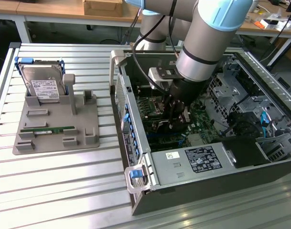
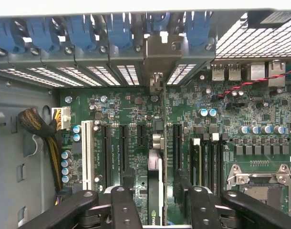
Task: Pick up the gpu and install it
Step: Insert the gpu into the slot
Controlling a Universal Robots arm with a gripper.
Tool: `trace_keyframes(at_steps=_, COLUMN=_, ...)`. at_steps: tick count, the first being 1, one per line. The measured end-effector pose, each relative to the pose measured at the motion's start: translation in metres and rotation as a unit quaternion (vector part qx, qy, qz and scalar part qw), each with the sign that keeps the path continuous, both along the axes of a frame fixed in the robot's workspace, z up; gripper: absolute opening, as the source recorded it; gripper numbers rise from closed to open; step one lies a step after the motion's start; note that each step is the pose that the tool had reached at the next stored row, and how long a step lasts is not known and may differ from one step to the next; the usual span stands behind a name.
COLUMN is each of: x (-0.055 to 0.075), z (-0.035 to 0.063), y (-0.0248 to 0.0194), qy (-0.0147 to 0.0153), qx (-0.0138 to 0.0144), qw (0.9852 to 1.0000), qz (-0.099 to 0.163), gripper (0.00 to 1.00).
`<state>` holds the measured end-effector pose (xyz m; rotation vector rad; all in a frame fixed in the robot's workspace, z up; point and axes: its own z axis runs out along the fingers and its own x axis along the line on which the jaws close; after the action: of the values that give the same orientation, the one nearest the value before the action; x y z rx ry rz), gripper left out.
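The gpu (image 2: 155,183) stands edge-on in a motherboard slot inside the open computer case (image 1: 128,143). Its metal end bracket (image 2: 157,52) sits against the case's rear slot openings, among the blue clips. My gripper (image 2: 157,202) straddles the card, open, with one black finger (image 2: 126,200) on each side and a gap between each finger and the card. In the exterior view my gripper (image 1: 176,118) reaches down over the green motherboard (image 1: 198,125) in the middle of the case, and the arm hides most of the card.
A grey holder (image 1: 86,125) at the exterior view's left carries a silver hard drive (image 1: 40,87) and a green memory stick (image 1: 47,129). Inside the case are the power supply (image 1: 193,162), drive cages (image 1: 245,95), a cable bundle (image 2: 40,129) and the CPU socket (image 2: 260,186).
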<state>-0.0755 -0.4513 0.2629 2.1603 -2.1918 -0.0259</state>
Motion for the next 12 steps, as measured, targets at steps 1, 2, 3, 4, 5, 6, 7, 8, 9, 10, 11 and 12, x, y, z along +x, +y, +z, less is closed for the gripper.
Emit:
trace_keyframes(at_steps=1, x=0.0, z=0.0057, y=0.0, qy=0.0, qx=0.0, qw=1.0, qz=0.0, gripper=0.46)
trace_keyframes(at_steps=2, x=0.0, z=0.0125, y=0.0001, qy=0.0, qx=0.0001, qw=1.0, qz=0.0, gripper=0.46)
trace_keyframes(at_steps=3, x=0.0, z=0.0186, y=0.0007, qy=0.0, qx=0.0, qw=1.0, qz=0.0, gripper=0.46)
trace_keyframes(at_steps=4, x=0.0, z=0.0262, y=0.0018, qy=0.0, qx=0.0, qw=1.0, qz=0.0, gripper=0.46)
trace_keyframes(at_steps=5, x=0.0, z=0.0308, y=0.0039, qy=0.0, qx=0.0001, qw=1.0, qz=0.0, gripper=0.45)
trace_keyframes(at_steps=6, x=0.0, z=0.0329, y=0.0053, qy=0.0, qx=0.0, qw=1.0, qz=0.0, gripper=0.38)
trace_keyframes(at_steps=7, x=0.0, z=0.0342, y=0.0062, qy=0.0, qx=0.0001, qw=1.0, qz=0.0, gripper=0.2)
trace_keyframes(at_steps=8, x=0.01, z=0.0343, y=0.006, qy=0.0017, qx=0.0, qw=1.0, qz=0.0, gripper=0.11)
trace_keyframes(at_steps=9, x=0.02, z=0.0343, y=0.0056, qy=0.0034, qx=0.0, qw=1.0, qz=0.0, gripper=0.11)
trace_keyframes(at_steps=10, x=0.031, z=0.0343, y=0.0054, qy=0.0052, qx=0.0, qw=1.0, qz=0.0, gripper=0.11)
trace_keyframes(at_steps=11, x=0.039, z=0.0343, y=0.0053, qy=0.0066, qx=0.0, qw=1.0, qz=0.0, gripper=0.11)
trace_keyframes(at_steps=12, x=0.044, z=0.0343, y=0.0052, qy=0.0073, qx=0.0, qw=1.0, qz=0.0, gripper=0.11)
